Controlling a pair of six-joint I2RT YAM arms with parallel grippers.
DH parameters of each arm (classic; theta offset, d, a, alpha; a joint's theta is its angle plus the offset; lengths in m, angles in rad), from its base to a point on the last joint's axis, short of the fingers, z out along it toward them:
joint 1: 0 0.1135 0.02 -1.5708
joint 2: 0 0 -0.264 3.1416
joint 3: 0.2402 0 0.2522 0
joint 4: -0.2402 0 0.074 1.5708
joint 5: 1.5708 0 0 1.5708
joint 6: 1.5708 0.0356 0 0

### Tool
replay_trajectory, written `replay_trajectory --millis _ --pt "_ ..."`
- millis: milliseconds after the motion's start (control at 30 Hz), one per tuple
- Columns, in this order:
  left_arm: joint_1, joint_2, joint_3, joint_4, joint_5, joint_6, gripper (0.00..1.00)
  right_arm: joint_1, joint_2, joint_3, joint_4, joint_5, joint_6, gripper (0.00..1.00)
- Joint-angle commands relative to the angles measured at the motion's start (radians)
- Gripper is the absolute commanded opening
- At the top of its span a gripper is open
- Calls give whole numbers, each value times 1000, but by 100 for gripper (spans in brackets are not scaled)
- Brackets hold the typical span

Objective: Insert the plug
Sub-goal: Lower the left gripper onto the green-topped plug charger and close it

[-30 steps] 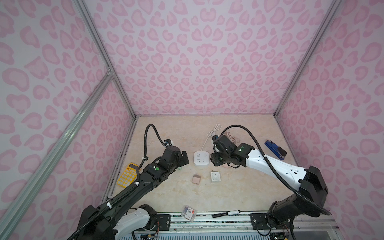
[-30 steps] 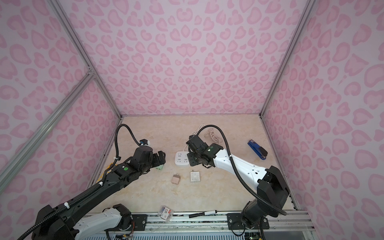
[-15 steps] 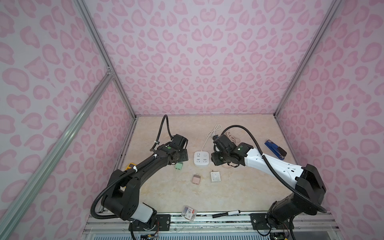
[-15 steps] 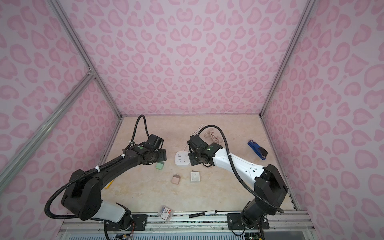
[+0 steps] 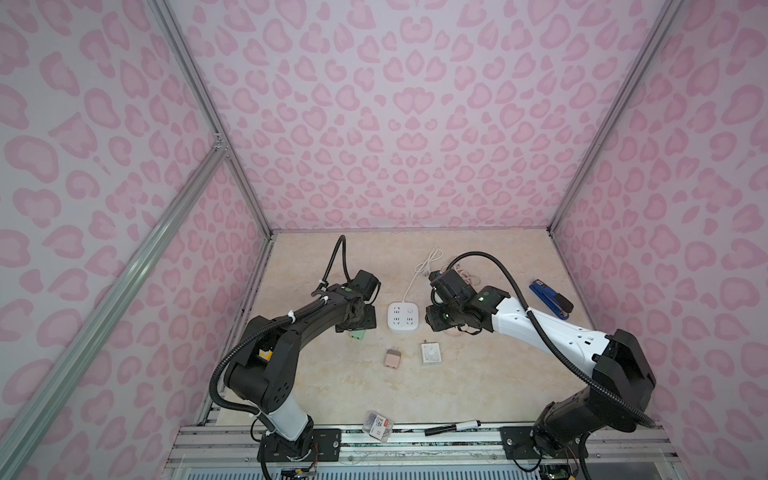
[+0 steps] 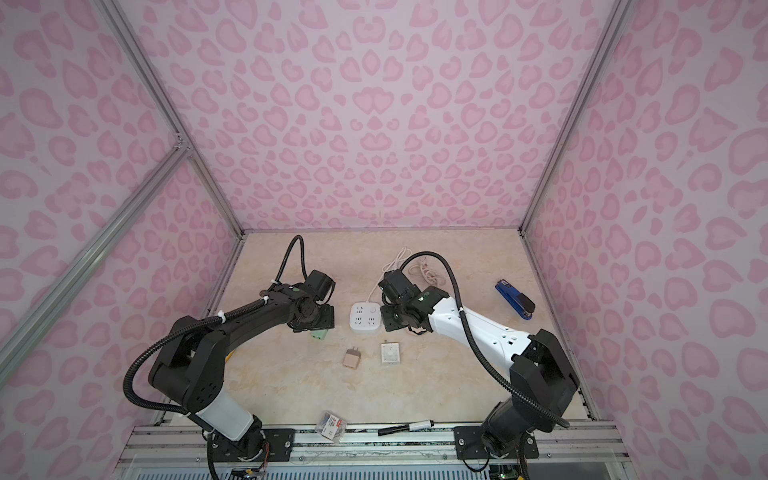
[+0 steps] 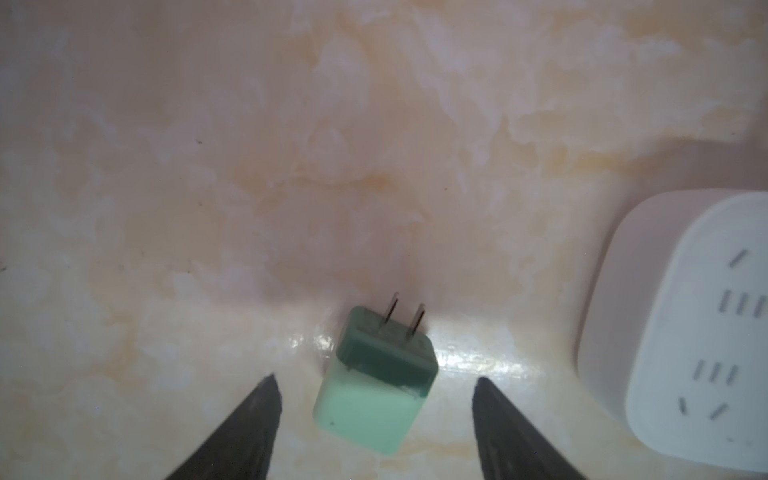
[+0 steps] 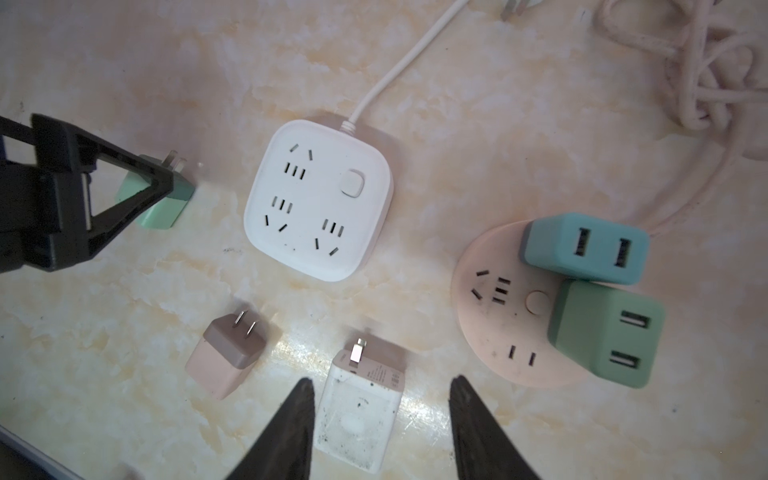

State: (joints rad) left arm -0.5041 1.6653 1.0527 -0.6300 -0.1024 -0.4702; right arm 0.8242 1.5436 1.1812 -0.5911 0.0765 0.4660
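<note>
The left pincer (image 7: 374,377), jaws released and clear of both flanks, straddles the green plug (image 7: 376,399) lying flat on the table (image 7: 249,166), its long axis roughly along the fingers (image 7: 241,428), prongs (image 7: 405,318) pointing away, strip (image 7: 685,353) just beside.

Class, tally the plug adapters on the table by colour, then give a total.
Green adapters: 2
Teal adapter: 1
Pink adapter: 1
White adapter: 1
Total: 5
</note>
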Motion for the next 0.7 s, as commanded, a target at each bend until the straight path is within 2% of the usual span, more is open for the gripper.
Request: replay_trajectory --millis 0,667 --pt "1 21 -5 18 5 1 72 -3 4 -7 13 -6 0 49" --pt "1 59 -25 57 55 -15 58 -20 -4 -32 23 -7 3 47"
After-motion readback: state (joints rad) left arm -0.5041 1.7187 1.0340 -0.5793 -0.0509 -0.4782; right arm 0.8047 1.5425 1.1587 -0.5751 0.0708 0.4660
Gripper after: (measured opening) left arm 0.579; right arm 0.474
